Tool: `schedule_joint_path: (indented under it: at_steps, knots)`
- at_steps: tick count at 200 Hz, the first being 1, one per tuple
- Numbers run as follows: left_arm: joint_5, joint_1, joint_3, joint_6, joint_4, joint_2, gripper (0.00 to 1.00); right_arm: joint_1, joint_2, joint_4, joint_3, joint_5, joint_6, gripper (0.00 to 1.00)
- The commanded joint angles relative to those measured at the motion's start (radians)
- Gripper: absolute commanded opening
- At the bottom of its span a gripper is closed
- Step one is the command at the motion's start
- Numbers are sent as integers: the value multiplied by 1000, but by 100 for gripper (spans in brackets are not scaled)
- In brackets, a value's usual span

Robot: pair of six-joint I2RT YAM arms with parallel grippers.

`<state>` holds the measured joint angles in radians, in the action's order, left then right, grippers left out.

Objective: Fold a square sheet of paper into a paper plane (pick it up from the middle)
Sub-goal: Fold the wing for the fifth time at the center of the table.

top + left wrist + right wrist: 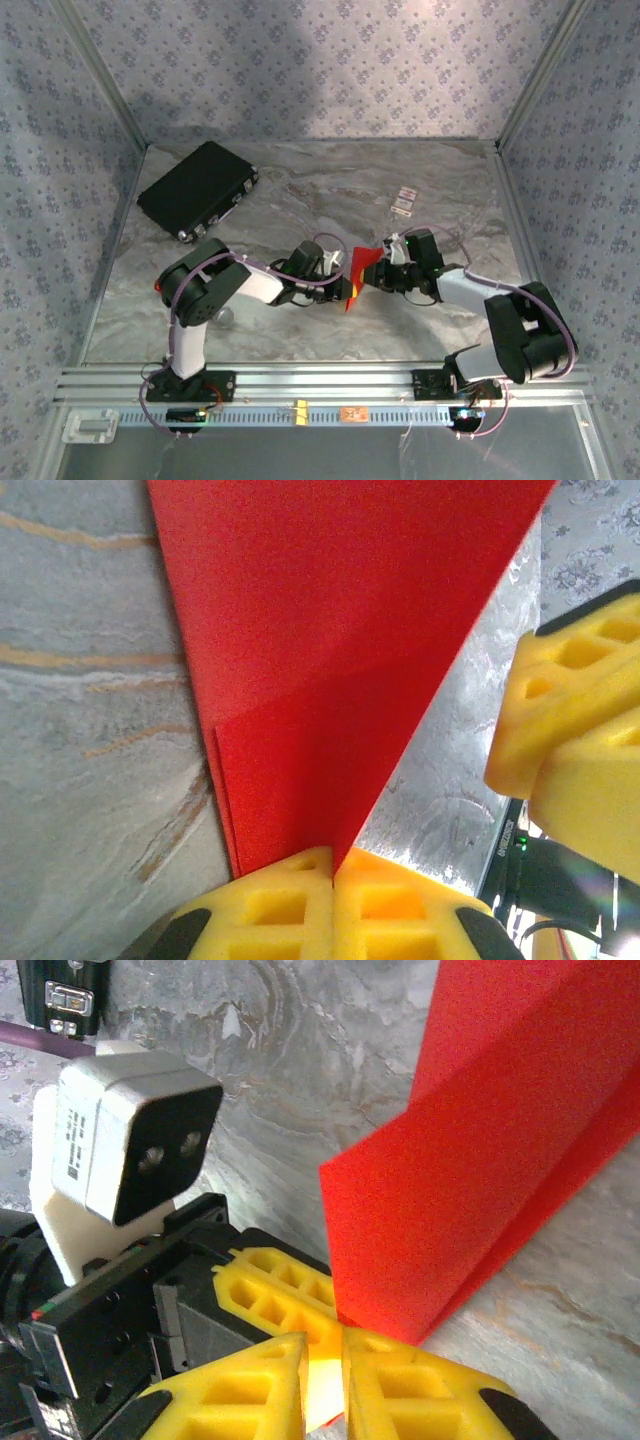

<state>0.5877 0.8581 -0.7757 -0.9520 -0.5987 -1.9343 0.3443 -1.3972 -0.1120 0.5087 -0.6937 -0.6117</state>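
Mid-table: left gripper (pixel 333 865) clamped on the red sheet (pixel 330 630), right gripper (pixel 325 1355) right alongside!

On the left, the yellow pads (pixel 270 910) are pressed together on the sheet's narrow end. The creased paper is held up over the marble table (pixel 300 200) and fans out away from those jaws, its fold running lengthwise. Over on the right, the jaws show just a thin slit beside the sheet's lower corner, and I can't tell if any paper is nipped. The left arm has the hold, so I'd say the right needs that free edge.
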Motion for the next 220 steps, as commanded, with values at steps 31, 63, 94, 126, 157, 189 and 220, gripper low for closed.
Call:
schedule_joint_path:
  at_steps: [31, 63, 94, 126, 157, 189, 220]
  knots:
    - [-5, -2, 27, -32, -3, -28, 0, 5, -85, -47, 60, -37, 20, 15]
    - [-12, -3, 35, -44, -5, -26, 0, 2, -138, -64, 79, -36, 20, 15]
    - [-33, -4, 48, -53, 7, -19, 0, -6, -184, -75, 99, -38, 20, 14]
    - [-56, -7, 65, -71, 4, -15, 0, -27, -203, -84, 103, -47, 18, 13]
    - [-75, -7, 79, -91, -14, -15, 0, -39, -217, -89, 103, -70, 23, 13]
    - [-72, -9, 73, -92, -3, -21, 0, -43, -236, -92, 112, -88, 27, 13]
    - [-74, -10, 70, -94, 17, -23, 0, -41, -250, -86, 123, -100, 30, 13]
